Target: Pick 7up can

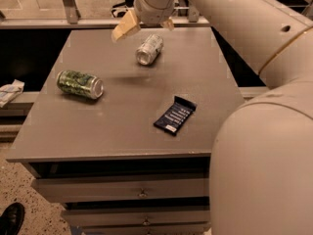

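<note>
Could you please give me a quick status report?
Gripper open, hovering just behind pale silvery 7up can. Can on its side, ungrasped. Nothing in the way.

Grey drawer table, speckled floor.

A green patterned can lay on its side at the left of the grey table, well apart from a dark blue packet lying flat nearer the front. Beneath sat drawers; beside them showed a black shoe. My gripper hung, fingers spread, over the table's far edge.
</note>
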`<move>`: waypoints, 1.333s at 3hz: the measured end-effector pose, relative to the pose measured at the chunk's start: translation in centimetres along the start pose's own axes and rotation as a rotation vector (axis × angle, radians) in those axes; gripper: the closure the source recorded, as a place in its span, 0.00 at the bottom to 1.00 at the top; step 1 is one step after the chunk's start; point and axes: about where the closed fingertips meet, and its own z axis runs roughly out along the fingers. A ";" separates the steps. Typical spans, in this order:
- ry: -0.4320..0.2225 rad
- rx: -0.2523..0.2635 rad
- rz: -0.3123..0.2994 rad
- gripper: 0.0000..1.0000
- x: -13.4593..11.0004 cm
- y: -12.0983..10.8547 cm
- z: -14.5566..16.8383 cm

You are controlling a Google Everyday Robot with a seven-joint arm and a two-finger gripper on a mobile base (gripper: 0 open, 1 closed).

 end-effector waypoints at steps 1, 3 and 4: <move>0.007 0.011 0.034 0.00 -1.1 0.3 3.1; 0.051 0.065 0.093 0.00 -0.4 -2.8 7.8; 0.068 0.082 0.114 0.00 0.4 -4.7 9.8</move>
